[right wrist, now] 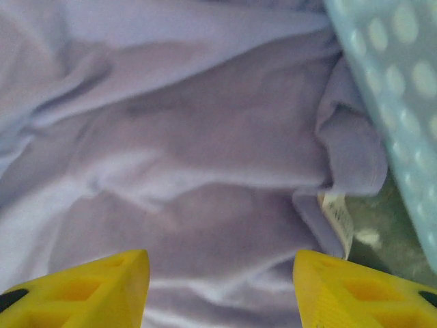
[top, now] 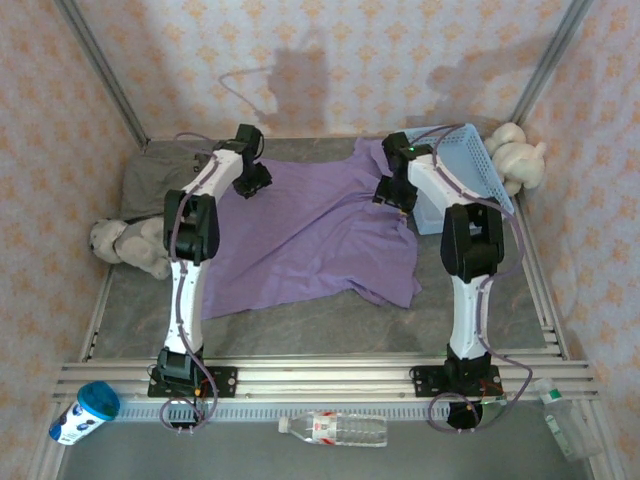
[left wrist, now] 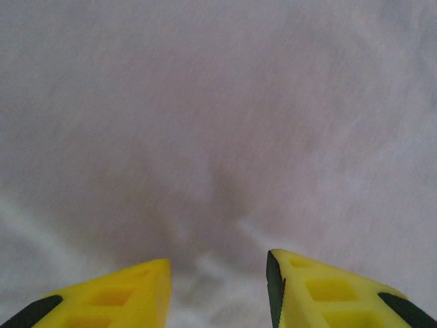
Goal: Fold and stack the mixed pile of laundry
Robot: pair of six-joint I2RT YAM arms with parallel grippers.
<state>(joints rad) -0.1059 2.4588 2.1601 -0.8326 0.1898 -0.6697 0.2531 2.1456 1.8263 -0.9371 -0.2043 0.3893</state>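
The left gripper (left wrist: 218, 292) has its yellow plastic fingertips (left wrist: 119, 297) parted by a moderate gap. Nothing is pinched between them, and they hang over pale lavender cloth (whether the tips press into it cannot be told). The right gripper (right wrist: 222, 290) is spread wider, also holding nothing, above rumpled folds of the same cloth. A small white sewn-in label (right wrist: 338, 220) shows at the fabric's edge just right of it. Both grippers are over the far part of the large lavender-purple short-sleeved T-shirt (top: 320, 240), which lies spread but creased across the middle of the grey mottled table (top: 300, 330). The light blue plastic mesh basket (top: 470, 165) touches the shirt's right edge. The smaller grey-olive garment (top: 150, 178) lies flat in the far left corner, beside a beige-grey plush toy animal (top: 130, 243).
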